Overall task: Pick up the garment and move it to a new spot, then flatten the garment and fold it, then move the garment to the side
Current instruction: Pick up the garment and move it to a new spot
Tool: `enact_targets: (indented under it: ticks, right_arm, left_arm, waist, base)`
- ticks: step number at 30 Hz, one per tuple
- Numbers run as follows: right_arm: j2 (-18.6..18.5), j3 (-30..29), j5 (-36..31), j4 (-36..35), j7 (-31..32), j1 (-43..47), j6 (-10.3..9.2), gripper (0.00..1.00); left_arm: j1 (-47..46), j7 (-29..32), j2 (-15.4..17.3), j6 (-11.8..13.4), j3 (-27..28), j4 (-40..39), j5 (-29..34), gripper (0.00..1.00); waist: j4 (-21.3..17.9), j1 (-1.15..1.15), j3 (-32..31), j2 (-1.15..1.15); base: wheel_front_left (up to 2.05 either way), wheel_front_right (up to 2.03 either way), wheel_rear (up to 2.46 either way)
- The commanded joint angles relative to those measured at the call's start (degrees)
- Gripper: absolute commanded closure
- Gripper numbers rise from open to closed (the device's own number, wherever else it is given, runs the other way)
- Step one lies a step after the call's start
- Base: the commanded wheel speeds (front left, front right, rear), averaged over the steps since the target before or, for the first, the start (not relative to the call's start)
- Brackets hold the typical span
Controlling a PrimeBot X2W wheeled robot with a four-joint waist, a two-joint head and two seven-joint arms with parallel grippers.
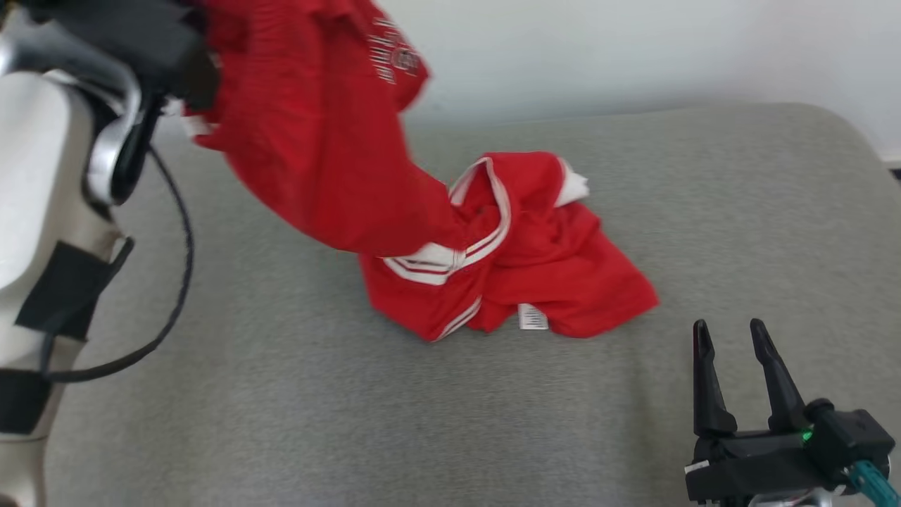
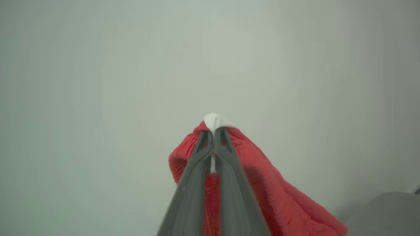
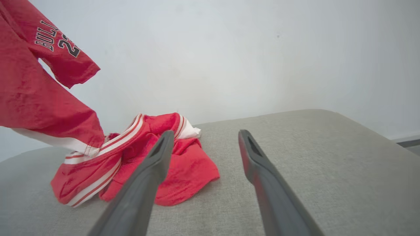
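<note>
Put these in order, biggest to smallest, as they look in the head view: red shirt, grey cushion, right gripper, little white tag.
1. grey cushion
2. red shirt
3. right gripper, enlarged by nearness to the camera
4. white tag

The garment [image 1: 549, 267] was red, its trim [image 1: 502, 211] banded white with thin red stripes; its lettering [image 3: 57, 41] was black edged white, its label [image 1: 533, 317] white. The surface [image 1: 281, 408] was heathered grey, the wall [image 1: 633, 49] off-white. The right gripper [image 1: 728, 331] was black with a green light [image 1: 806, 436]; the left arm [image 1: 35, 176] white, its cable [image 1: 184, 282] black.
</note>
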Motion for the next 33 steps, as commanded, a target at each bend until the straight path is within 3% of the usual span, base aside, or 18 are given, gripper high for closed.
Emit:
enact_targets:
  ticks: [1,10,18,25,33]
  right_arm:
    - [0.0,-0.1,-0.5,-0.6,0.0,-0.5,-0.12,0.00]
    - [-0.8,1.4,-2.1,-1.8,0.0,-2.9,-0.12,0.00]
    - [-2.5,1.7,-2.0,-2.1,0.0,-3.8,-0.12,0.00]
    - [-3.3,1.9,-2.2,-2.1,0.0,-3.9,-0.12,0.00]
    - [-4.5,1.8,-2.7,-2.4,0.0,-4.9,-0.12,0.00]
  left_arm:
    - [1.7,-0.4,1.0,0.4,0.8,-0.3,-0.6,1.00]
    - [7.9,-1.9,10.8,4.0,5.4,-1.3,0.0,1.00]
    - [13.2,-4.3,16.4,4.8,9.7,1.6,-2.5,1.00]
    - [19.2,-7.1,15.9,4.8,11.4,8.3,-5.2,1.00]
    - [26.9,-9.2,10.6,2.8,12.8,21.6,-10.2,1.00]
  waist:
    - [6.4,0.00,2.0,0.00]
    - [12.6,0.00,5.7,0.00]
    - [13.3,0.00,8.2,0.00]
    - [11.5,0.00,9.1,0.00]
    - [9.0,0.00,10.9,0.00]
  base:
    - [0.00,0.00,0.00]
    - [0.00,0.00,0.00]
    - [0.00,0.00,0.00]
    - [0.00,0.00,0.00]
    - [0.00,0.00,0.00]
